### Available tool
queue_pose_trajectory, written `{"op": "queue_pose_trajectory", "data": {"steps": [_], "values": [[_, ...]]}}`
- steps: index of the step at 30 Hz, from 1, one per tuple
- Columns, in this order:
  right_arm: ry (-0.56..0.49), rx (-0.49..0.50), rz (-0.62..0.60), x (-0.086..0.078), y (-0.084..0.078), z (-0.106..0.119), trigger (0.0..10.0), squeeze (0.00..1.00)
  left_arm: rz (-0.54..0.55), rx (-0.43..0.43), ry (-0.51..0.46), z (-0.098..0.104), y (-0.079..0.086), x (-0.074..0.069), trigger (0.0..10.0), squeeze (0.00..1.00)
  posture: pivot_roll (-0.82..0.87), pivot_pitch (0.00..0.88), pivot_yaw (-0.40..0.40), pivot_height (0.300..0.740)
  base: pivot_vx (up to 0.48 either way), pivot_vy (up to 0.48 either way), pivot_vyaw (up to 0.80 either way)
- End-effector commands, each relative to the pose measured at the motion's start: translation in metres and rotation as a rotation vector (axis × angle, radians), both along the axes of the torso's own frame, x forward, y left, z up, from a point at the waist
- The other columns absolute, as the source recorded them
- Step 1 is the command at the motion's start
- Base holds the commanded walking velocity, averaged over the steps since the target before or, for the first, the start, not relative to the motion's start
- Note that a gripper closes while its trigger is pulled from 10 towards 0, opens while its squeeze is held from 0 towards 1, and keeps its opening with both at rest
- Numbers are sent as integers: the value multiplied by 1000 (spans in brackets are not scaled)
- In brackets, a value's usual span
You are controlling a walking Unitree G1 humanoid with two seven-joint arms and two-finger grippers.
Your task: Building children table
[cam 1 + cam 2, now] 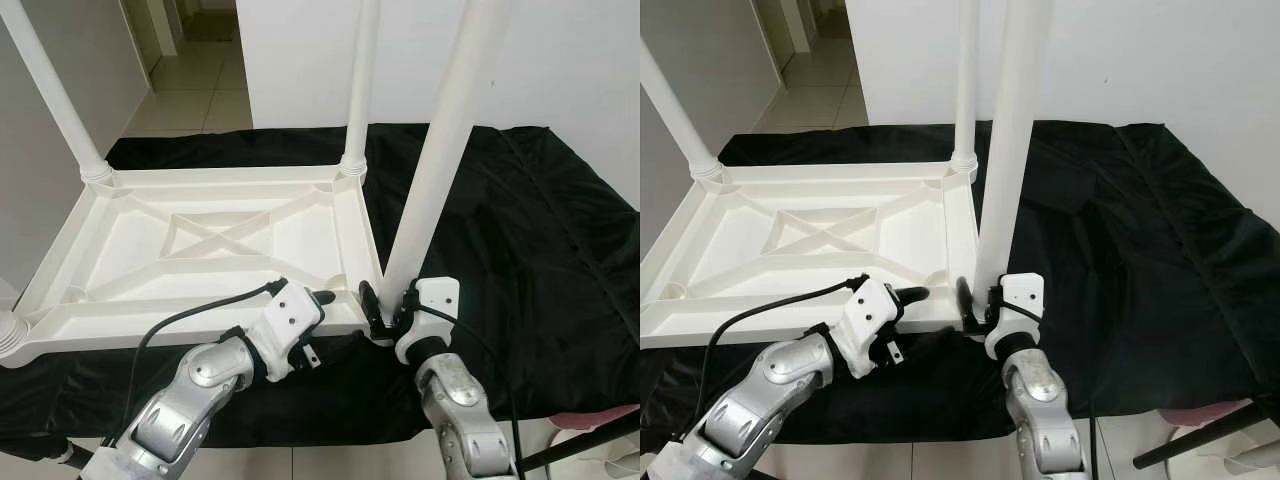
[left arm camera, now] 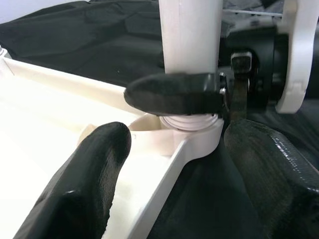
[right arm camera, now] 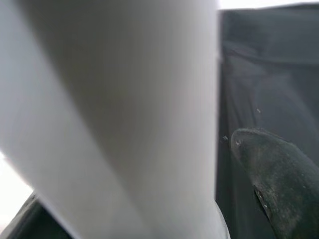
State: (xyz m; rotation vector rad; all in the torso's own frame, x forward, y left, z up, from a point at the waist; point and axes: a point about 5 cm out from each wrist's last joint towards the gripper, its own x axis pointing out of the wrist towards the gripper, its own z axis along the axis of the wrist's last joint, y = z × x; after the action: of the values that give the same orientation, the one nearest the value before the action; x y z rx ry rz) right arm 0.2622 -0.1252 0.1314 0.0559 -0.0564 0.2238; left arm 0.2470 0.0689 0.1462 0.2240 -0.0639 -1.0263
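Spread fingers of the left gripper [image 1: 322, 312] are set astride the upturned tabletop [image 1: 215, 250] rim, just left of the near-right leg [image 1: 440, 150]. At that leg's base, the right gripper [image 1: 385, 300] is open around it. Rigid, smooth, light plastic is judged; low holds near the socket are favoured.

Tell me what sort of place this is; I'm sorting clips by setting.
Probably a room in a home, used as a tabletop workspace. Pale tiled floor runs into a hallway, plain white walls stand behind, and an upside-down white plastic children's table lies on a black cloth sheet spread over a work table.
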Motion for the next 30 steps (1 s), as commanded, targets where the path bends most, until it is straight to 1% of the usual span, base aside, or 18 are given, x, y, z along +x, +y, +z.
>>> {"op": "queue_pose_trajectory", "data": {"steps": [1,2,4,6,7,9,10,12,16,19,21,22,23,25,26,27,28,30], "values": [[-10,2,32,1,1,3,10000,20,1,23,11,-5,1,1,10000,0,-85,22,52,740,0,0,0],[-14,-4,41,1,1,3,10000,20,4,24,11,-5,1,1,10000,0,-85,22,52,740,0,0,0],[-27,-49,135,1,-2,6,10000,0,-15,31,3,-4,3,-2,10000,0,-87,20,54,740,0,0,0],[-27,-49,135,1,-2,6,10000,0,-15,31,3,-4,3,-2,10000,0,-87,20,54,740,0,0,0],[-30,-64,174,2,-4,7,10000,0,-23,26,29,-4,5,-2,10000,0,-81,17,55,740,0,0,0],[-37,-102,253,6,-7,8,10000,0,-49,33,32,-4,11,-4,10000,0,-82,19,56,740,0,0,0],[-37,-102,253,6,-7,8,10000,0,-49,33,32,-4,11,-4,10000,0,-82,19,56,740,0,0,0],[-32,-123,318,9,-9,8,10000,0,-69,38,43,-5,14,-5,10000,0,-82,19,56,740,0,0,0],[-34,-140,351,10,-10,8,10000,0,-79,37,50,-6,14,-6,10000,0,-84,22,56,740,0,0,0],[-40,-232,474,19,-12,9,10000,0,-128,62,53,-7,12,-15,10000,0,-76,41,51,740,0,0,0],[-38,-245,506,21,-13,9,10000,0,-134,67,52,-8,12,-17,10000,0,-76,41,51,740,0,0,0],[-36,-259,515,22,-15,8,9765,0,-131,66,59,-8,12,-18,10000,0,-72,42,50,740,0,0,0],[-36,-259,515,22,-15,8,9765,0,-131,66,59,-8,12,-18,10000,0,-72,42,50,740,0,0,0],[-29,-279,532,25,-19,5,2980,0,-119,61,68,-8,12,-20,10000,0,-66,45,52,740,0,0,0],[-21,-281,545,25,-21,4,1843,0,-115,59,72,-9,12,-20,10000,0,-63,44,53,740,0,0,0],[-21,-281,545,25,-21,4,1843,0,-115,59,72,-9,12,-20,10000,0,-63,44,53,740,0,0,0],[-16,-284,549,25,-23,3,0,0,-115,59,71,-9,11,-21,10000,0,-63,44,53,740,0,0,0],[-10,-287,564,25,-26,2,0,0,-110,59,78,-10,12,-22,10000,0,-57,39,60,740,0,0,0]]}}
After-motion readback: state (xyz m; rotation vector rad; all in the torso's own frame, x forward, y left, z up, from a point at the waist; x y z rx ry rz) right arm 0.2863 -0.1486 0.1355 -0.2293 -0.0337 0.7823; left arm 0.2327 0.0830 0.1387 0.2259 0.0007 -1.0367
